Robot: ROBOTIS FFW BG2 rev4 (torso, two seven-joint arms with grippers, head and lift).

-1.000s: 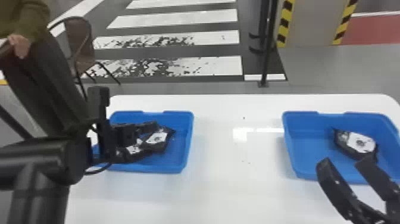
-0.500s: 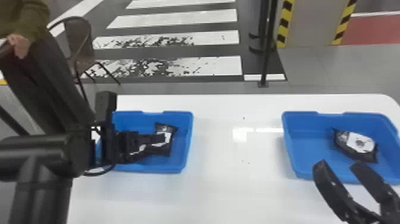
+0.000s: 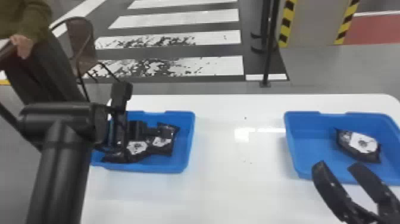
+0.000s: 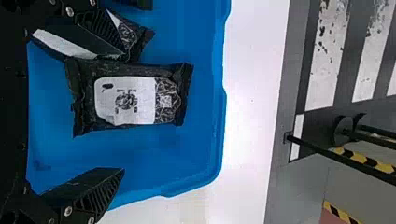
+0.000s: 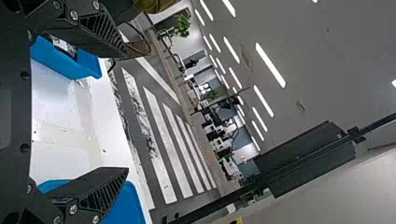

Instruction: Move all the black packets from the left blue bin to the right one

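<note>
While the right claw gapes, the left claw overhangs black packets.

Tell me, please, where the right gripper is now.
In the head view, the right gripper is at lower right, its tips overlapping the near edge of the right blue bin.

Long white ceiling lights shine brightly. Pale glare marks the glossy white tabletop toward its far edge.
</note>
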